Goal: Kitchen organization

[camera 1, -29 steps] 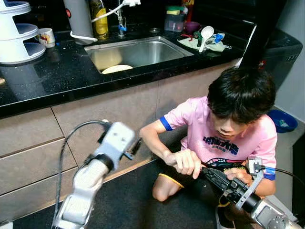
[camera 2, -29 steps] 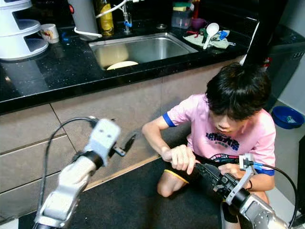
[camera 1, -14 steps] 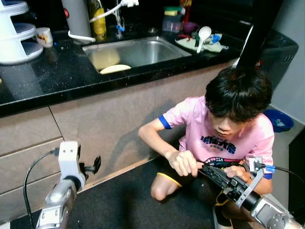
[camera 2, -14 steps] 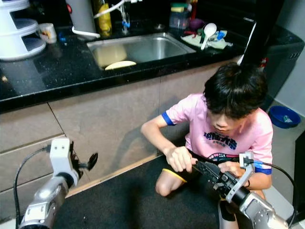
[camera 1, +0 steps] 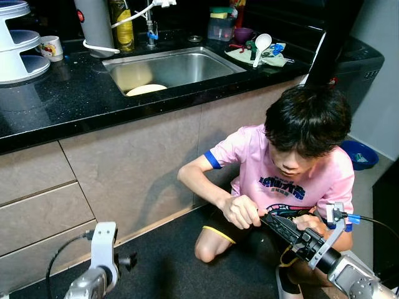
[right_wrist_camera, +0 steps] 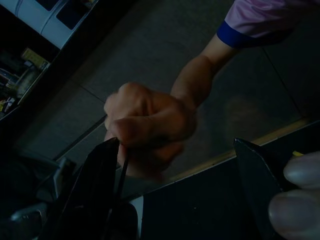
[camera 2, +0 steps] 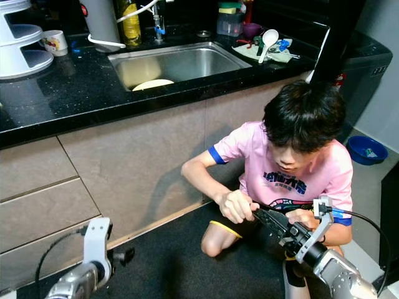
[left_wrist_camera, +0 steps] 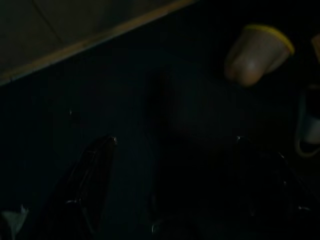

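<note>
Person [camera 1: 293,180] kneeling right before cabinets [camera 1: 124,168], sink [camera 1: 174,68] above behind.

person [camera 1: 293,168]: 1 | sink [camera 1: 206,53]: 1 | spoon [camera 1: 259,47]: 1 | cup [camera 1: 50,45]: 1, possibly more

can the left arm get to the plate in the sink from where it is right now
Probably not. The left tool hangs low near the dark floor mat, well below the black countertop, whose edge stands between it and the plate.

A person in a pink shirt [camera 1: 293,180] crouches on the dark floor mat [camera 1: 168,261] before the cupboards [camera 1: 124,168] — a blue basin [camera 1: 360,154] sits on the floor behind them, by the dark appliance [camera 1: 358,68].
</note>
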You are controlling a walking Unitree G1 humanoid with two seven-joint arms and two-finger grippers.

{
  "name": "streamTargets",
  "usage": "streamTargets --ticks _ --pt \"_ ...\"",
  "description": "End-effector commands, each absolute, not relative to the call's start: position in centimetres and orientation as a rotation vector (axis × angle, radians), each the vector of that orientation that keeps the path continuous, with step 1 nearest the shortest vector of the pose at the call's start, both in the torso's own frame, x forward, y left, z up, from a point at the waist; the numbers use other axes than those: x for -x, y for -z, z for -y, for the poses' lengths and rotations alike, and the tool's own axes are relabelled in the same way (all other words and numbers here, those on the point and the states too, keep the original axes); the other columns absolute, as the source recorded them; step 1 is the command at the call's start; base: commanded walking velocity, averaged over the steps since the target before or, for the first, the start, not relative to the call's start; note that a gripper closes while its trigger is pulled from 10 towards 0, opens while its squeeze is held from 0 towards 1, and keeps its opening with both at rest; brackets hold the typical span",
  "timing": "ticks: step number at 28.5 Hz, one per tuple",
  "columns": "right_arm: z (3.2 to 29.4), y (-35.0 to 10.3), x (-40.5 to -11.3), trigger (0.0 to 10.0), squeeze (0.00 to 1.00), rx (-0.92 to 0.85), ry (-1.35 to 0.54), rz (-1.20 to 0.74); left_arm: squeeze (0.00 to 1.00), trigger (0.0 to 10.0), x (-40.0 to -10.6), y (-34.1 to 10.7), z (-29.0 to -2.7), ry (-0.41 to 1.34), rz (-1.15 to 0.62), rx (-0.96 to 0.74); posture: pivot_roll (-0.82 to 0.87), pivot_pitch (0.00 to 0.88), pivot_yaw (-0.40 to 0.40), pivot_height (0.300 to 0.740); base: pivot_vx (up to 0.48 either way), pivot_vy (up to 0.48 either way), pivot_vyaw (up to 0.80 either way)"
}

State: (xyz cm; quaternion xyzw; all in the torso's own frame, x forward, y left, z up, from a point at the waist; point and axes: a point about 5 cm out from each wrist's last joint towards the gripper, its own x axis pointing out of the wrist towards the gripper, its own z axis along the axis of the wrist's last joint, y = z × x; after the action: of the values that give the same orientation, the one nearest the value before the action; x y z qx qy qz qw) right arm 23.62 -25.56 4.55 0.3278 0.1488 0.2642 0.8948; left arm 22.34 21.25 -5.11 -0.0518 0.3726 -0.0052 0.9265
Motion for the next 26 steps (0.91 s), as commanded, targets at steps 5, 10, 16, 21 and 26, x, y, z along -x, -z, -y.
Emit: streamTargets --ticks 5,10,16,21,26 --pt "25.0 -4.6 -24.0 10.0 0.00 -0.678 -0.554 -0.307 0.00 10.0 -20.7 6.5 -21.7 0.018 -0.921 0.033 -0.08 0.000 -0.041 0.740 0.000 0.000 0.00" --pt "25.1 -4.6 -24.1 10.0 0.00 -0.678 -0.548 -0.301 0.00 10.0 -19.3 7.7 -20.4 0.082 -1.051 -0.058 -0.08 0.000 -0.032 0.740 0.000 0.000 0.00" --pt "25.0 -4.7 -24.2 10.0 0.00 -0.675 -0.549 -0.297 0.00 10.0 -19.5 7.6 -20.4 0.079 -1.043 -0.063 -0.08 0.000 -0.036 0.740 0.000 0.000 0.00" --pt "24.9 -4.7 -24.3 10.0 0.00 -0.676 -0.554 -0.297 0.00 10.0 -19.5 7.7 -20.3 0.077 -1.043 -0.069 -0.08 0.000 -0.038 0.740 0.000 0.000 0.00" --pt "24.9 -4.7 -24.3 10.0 0.00 -0.674 -0.556 -0.299 0.00 10.0 -19.5 7.7 -20.3 0.073 -1.040 -0.069 -0.08 0.000 -0.038 0.740 0.000 0.000 0.00"
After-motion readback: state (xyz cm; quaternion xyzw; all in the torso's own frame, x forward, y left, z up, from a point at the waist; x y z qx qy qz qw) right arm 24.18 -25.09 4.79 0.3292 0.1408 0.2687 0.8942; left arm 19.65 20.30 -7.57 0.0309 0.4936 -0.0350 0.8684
